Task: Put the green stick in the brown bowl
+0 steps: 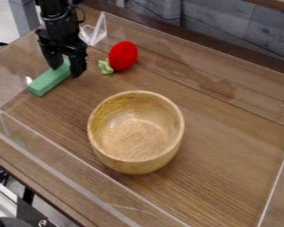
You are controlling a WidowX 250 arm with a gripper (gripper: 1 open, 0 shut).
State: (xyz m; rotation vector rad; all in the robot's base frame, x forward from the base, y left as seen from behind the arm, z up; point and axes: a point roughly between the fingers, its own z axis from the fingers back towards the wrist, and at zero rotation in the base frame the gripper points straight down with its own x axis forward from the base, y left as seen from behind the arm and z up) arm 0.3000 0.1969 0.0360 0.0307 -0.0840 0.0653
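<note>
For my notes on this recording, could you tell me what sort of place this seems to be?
Probably a lab or test bench set up for robot trials: a wood-grain table fenced by clear plastic walls, with only toy-like props on it, a wooden bowl, a green stick and a red strawberry toy.

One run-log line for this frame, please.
phase: reaching | gripper: open, over stick | stick: on table, not held | bowl: empty
</note>
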